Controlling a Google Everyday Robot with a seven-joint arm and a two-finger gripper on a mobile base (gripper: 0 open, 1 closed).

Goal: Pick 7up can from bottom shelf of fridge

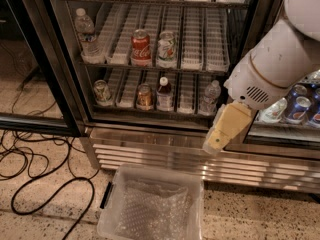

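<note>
The 7up can (pixel 102 91), dull green and silvery, stands upright at the far left of the bottom shelf (pixel 186 91), a white wire rack with narrow lanes, inside the fridge (pixel 170 151). My gripper (pixel 214 143), with pale yellow fingers on a white arm, hangs in front of the fridge's lower right corner. It is outside the fridge, well to the right of the can and lower than it. An orange-brown can (pixel 145 97), a dark bottle (pixel 164 93) with a pale label and a water bottle (pixel 211 98) stand on the same shelf.
On the shelf above are a red cola can (pixel 141 47), a white-and-green can (pixel 166 49) and a water bottle (pixel 86 33). A clear plastic bin (pixel 150 206) sits on the floor below the fridge. Black cables (pixel 35 169) lie at the left. More cans (pixel 298 108) show behind the arm.
</note>
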